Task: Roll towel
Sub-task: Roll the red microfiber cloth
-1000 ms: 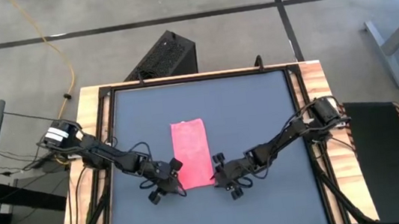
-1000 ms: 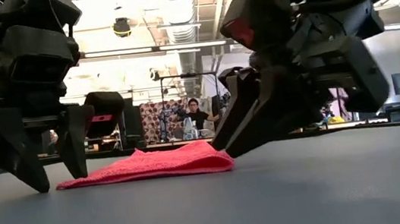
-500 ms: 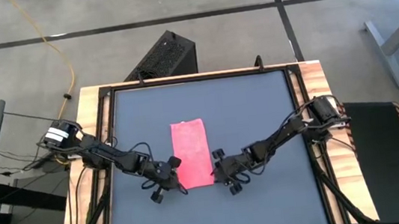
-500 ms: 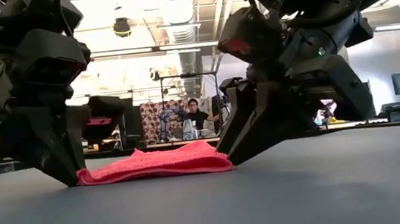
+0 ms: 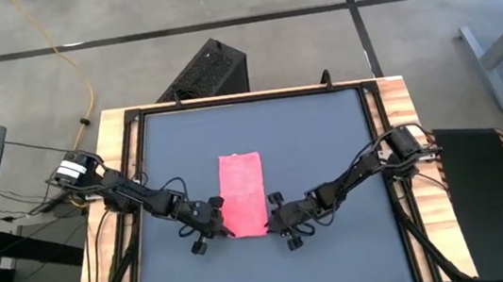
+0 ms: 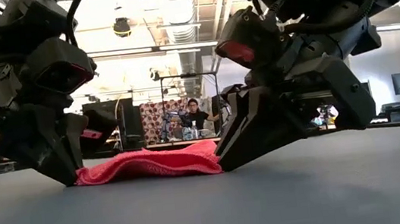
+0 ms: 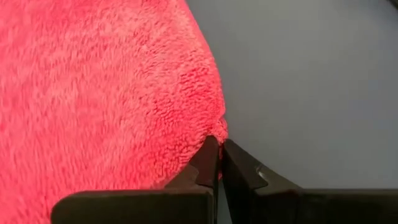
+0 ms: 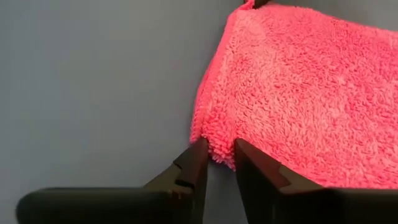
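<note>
The table [image 5: 327, 132] is bare grey surface on all sides of the towel [image 5: 243, 194], which lies flat as a folded strip near the middle. Its far end and both long sides toward the back are unobstructed. The near end is crowded: the left gripper [image 5: 215, 223] sits at the near left corner and the right gripper [image 5: 272, 216] at the near right corner, each arm slanting in low from its side. Only a narrow gap remains between them there.

left end effector [image 5: 215, 223] pinched, right end effector [image 5: 270, 220] narrowed
</note>
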Controlling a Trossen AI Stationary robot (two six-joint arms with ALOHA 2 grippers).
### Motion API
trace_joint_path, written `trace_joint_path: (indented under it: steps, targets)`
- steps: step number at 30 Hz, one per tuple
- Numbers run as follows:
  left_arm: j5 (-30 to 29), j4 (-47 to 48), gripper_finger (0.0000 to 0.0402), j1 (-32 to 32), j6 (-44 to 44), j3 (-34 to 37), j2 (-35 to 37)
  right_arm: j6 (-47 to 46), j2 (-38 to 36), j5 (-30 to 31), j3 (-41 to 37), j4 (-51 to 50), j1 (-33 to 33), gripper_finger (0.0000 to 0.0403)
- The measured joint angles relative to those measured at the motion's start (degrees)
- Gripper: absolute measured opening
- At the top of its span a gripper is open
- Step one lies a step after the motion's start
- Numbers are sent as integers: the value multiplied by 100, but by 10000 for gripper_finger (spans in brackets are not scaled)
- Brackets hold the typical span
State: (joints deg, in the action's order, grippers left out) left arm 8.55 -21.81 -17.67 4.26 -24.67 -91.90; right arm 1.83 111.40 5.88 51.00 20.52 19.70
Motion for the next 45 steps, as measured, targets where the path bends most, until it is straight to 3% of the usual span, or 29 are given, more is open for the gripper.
trace_joint_path:
  steps: [7, 14, 16, 23, 31, 40, 45]
  targets:
    - [700, -608, 0, 190, 593, 261, -19, -685, -131, -138, -11, -57, -8, 79]
    - [1444, -1530, 0, 580, 1645, 577, -12, -1951, -137, -529, -13, -37, -104, 14]
    - [1551, -1562, 0, 698, 1981, 578, -9, -2316, -138, -689, -13, -7, -104, 13]
    - [1987, -1692, 0, 1022, 2925, 571, -1, -2678, -393, -860, -12, 208, 109, 102]
    - [2073, -1454, 0, 1064, 3321, 560, 9, -1841, -405, 436, 51, 243, 635, 181]
    - [2046, -1330, 0, 1008, 3251, 562, 9, -1017, 206, 970, 445, 132, 721, 183]
    - [2078, -1315, 0, 1008, 3196, 564, 7, -890, 409, 886, 708, 104, 641, 175]
